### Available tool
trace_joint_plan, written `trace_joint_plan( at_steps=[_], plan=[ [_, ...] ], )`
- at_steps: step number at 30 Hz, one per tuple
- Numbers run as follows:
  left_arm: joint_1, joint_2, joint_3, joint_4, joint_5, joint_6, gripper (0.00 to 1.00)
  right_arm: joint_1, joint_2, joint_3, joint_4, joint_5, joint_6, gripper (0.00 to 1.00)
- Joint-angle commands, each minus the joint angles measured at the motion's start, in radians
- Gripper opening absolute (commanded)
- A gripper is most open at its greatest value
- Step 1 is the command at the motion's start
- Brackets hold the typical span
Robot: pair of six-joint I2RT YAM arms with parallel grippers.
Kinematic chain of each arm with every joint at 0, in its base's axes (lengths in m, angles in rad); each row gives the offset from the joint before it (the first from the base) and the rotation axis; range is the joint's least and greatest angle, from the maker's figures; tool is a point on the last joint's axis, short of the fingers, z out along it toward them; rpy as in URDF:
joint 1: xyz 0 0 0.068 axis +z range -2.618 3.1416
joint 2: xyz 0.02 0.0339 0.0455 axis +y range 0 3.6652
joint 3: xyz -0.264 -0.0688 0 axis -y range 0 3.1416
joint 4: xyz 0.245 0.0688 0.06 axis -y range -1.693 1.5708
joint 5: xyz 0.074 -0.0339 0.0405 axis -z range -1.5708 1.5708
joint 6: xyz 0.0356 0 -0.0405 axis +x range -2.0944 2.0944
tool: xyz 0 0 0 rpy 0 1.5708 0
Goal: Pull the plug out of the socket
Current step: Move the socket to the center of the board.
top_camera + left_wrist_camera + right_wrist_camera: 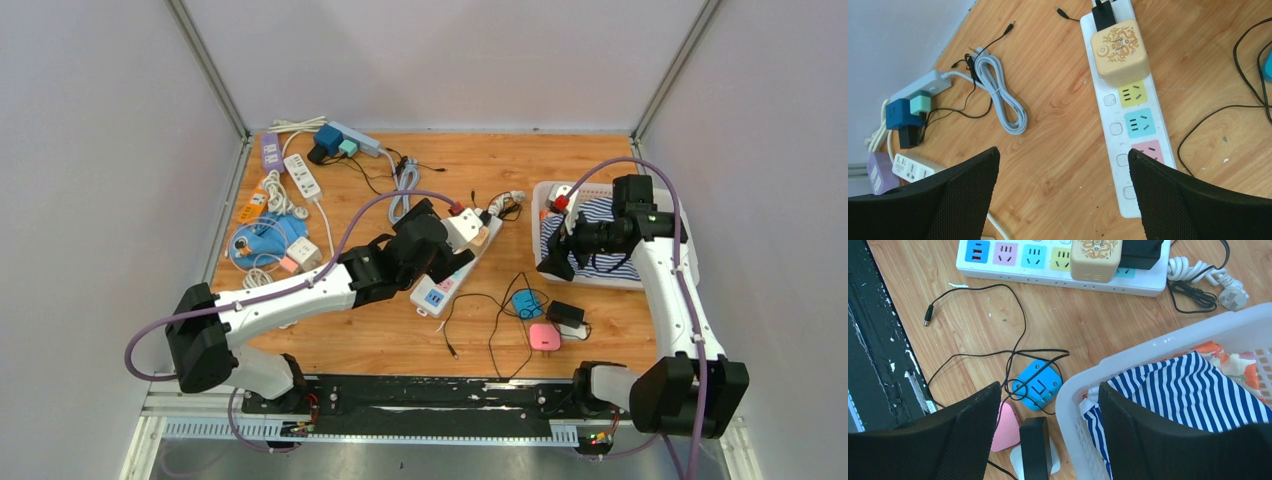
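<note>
A white power strip (437,292) with coloured sockets lies mid-table. A tan cube plug (467,232) and a black plug behind it sit in its far end. In the left wrist view the strip (1113,130) runs up the right side, with the tan plug (1120,50) and black plug (1105,15) at the top. My left gripper (1063,165) is open and empty above the strip's middle; it also shows in the top view (440,240). My right gripper (1048,405) is open and empty over the basket's left rim, apart from the strip (1048,270).
A white basket (600,282) with striped cloth (1188,390) stands at the right. Loose blue (1035,385), pink (1005,427) and black (1034,447) adapters with thin cables lie in front of it. More power strips (302,175) and a coiled grey cable (1000,95) lie at the back left.
</note>
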Motion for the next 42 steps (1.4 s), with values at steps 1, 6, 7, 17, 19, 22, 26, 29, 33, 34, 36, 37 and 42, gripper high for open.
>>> trace_joint_plan(
  at_steps=[1, 6, 7, 17, 19, 22, 26, 29, 33, 34, 36, 37, 42],
  plan=[
    [0.002, -0.045, -0.025, 0.000, -0.008, 0.005, 1.00, -0.030, 0.014, -0.020, -0.008, -0.026, -0.017, 0.73],
    [0.003, -0.063, -0.056, 0.012, 0.010, 0.007, 1.00, -0.057, 0.024, -0.023, -0.009, -0.038, -0.021, 0.73],
    [0.002, -0.069, -0.066, 0.023, 0.010, 0.010, 1.00, -0.064, 0.025, -0.023, -0.011, -0.043, -0.021, 0.73],
    [0.003, -0.139, -0.198, 0.172, 0.018, 0.011, 1.00, -0.130, 0.011, -0.022, -0.025, -0.103, -0.032, 0.73],
    [0.009, -0.137, -0.201, 0.189, 0.045, 0.003, 1.00, -0.134, 0.014, -0.023, -0.026, -0.110, -0.033, 0.73],
    [0.016, -0.129, -0.196, 0.205, 0.088, -0.038, 1.00, -0.134, 0.019, -0.024, -0.026, -0.116, -0.035, 0.73],
    [0.045, -0.094, -0.161, 0.169, 0.128, -0.137, 1.00, -0.134, 0.015, -0.031, -0.026, -0.129, -0.045, 0.73],
    [0.073, -0.029, -0.109, 0.092, 0.151, -0.204, 1.00, -0.134, 0.012, -0.032, -0.026, -0.147, -0.048, 0.73],
    [0.086, 0.059, -0.037, 0.017, 0.148, -0.212, 1.00, -0.133, -0.006, -0.039, -0.025, -0.163, -0.053, 0.73],
    [0.086, 0.084, -0.022, 0.007, 0.150, -0.207, 1.00, -0.132, -0.012, -0.042, -0.025, -0.169, -0.056, 0.73],
    [0.086, 0.132, 0.011, -0.020, 0.159, -0.194, 1.00, -0.133, -0.021, -0.047, -0.025, -0.178, -0.061, 0.73],
    [0.086, 0.158, 0.033, -0.044, 0.164, -0.188, 1.00, -0.133, -0.025, -0.048, -0.025, -0.182, -0.063, 0.73],
    [0.080, 0.220, 0.089, -0.124, 0.119, -0.174, 1.00, -0.133, -0.024, -0.050, -0.026, -0.193, -0.068, 0.73]
  ],
)
